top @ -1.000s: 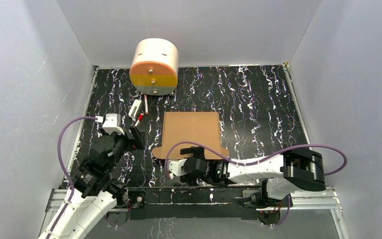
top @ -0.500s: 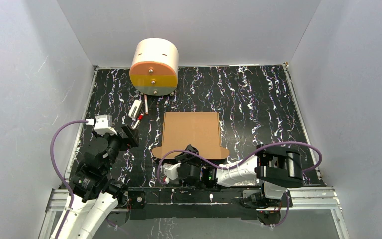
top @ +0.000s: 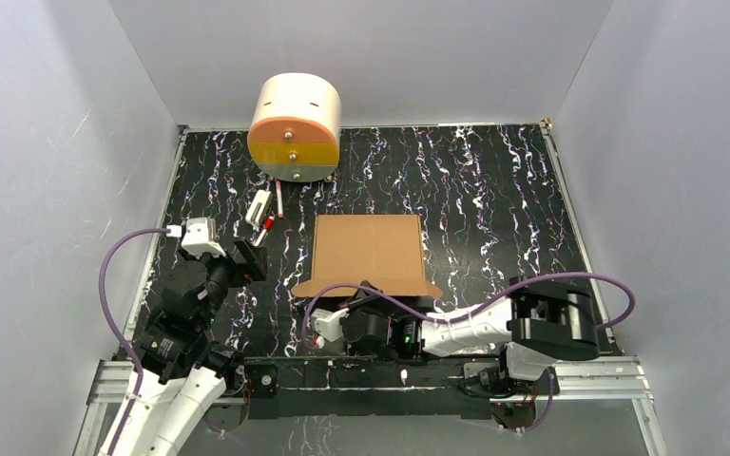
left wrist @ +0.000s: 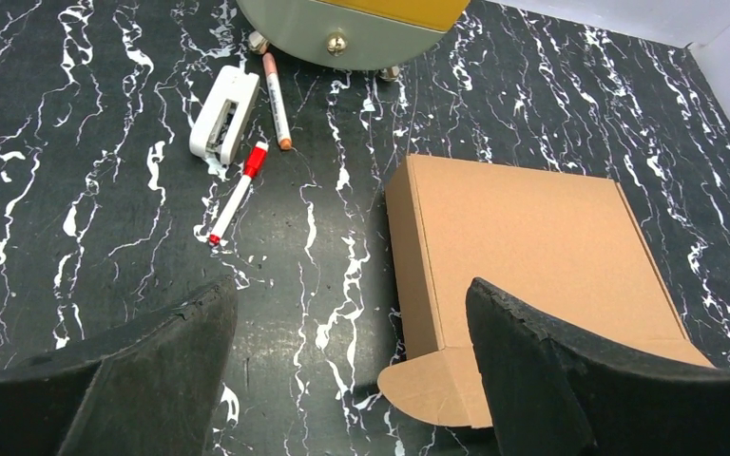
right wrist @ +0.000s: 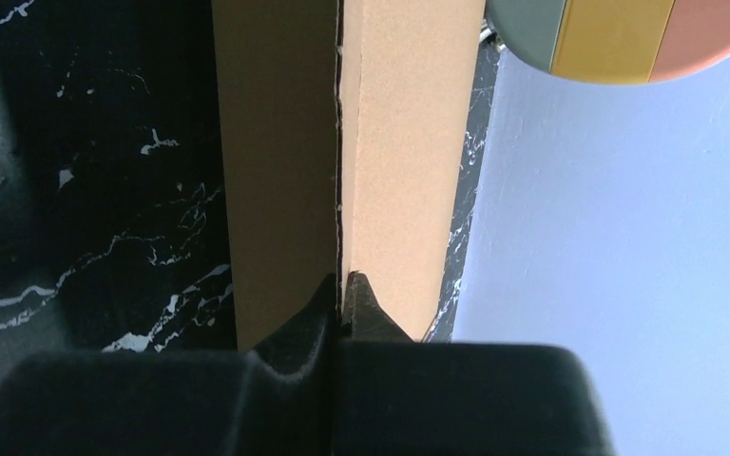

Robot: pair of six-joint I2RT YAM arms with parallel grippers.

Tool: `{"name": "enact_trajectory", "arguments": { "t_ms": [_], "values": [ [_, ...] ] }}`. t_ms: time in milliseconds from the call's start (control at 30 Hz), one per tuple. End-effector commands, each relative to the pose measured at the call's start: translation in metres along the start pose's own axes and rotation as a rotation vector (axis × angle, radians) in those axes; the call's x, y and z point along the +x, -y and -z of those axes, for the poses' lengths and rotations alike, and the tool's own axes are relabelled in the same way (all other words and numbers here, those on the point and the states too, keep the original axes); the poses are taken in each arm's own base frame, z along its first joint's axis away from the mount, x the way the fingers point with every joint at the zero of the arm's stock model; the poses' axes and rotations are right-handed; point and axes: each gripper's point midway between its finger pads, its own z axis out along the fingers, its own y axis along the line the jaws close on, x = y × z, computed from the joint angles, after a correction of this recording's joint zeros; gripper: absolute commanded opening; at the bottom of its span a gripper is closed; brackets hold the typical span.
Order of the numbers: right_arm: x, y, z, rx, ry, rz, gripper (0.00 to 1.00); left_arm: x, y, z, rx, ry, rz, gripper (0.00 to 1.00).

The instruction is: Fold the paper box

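Black marbled table (top: 494, 190), grey walls. Right gripper (right wrist: 342, 290) clenched at near edge of paper box (top: 369, 252), tips on flap seam; whether cardboard is nipped cannot be told. Paper box laid flat mid-table, judged light, stiff, crease-prone; best taken by flap edge. Left gripper (left wrist: 350, 290) spread wide, left of paper box, apart. Cream cylinder (top: 295, 128) beyond paper box.

Item count, tabletop and rig.
One box (top: 369, 255); one cylinder (top: 294, 128); one stapler (left wrist: 223, 115); two pens: red pen (left wrist: 238, 193), tan pen (left wrist: 277, 87); two grippers: left gripper (left wrist: 344, 296), right gripper (right wrist: 342, 285).
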Motion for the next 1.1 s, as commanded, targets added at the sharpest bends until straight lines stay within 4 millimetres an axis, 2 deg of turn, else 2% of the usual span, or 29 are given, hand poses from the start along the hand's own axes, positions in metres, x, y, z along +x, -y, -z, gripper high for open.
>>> {"name": "enact_trajectory", "arguments": {
  "t_ms": [0,267,433,633,867,1000,1067],
  "values": [
    [-0.014,0.023,0.015,-0.014,0.048,-0.086,0.00,-0.007,0.007,0.001,0.041,0.028,0.007,0.86],
    [-0.027,0.039,0.046,-0.160,0.119,-0.184,0.00,-0.033,0.028,0.016,0.142,0.084,0.016,0.86],
    [-0.041,0.072,0.073,-0.219,0.195,-0.250,0.00,-0.062,0.032,0.031,0.146,0.114,-0.013,0.86],
    [-0.046,0.111,0.096,-0.351,0.261,-0.359,0.00,-0.081,0.037,0.039,0.151,0.129,-0.037,0.86],
    [-0.042,0.145,0.104,-0.456,0.274,-0.448,0.00,-0.083,0.040,0.036,0.159,0.117,-0.047,0.86],
    [-0.039,0.153,0.103,-0.539,0.282,-0.479,0.00,-0.073,0.036,0.030,0.145,0.100,-0.062,0.86],
    [-0.036,0.153,0.096,-0.579,0.273,-0.486,0.00,-0.066,0.035,0.026,0.143,0.087,-0.064,0.86]
  ]
}}
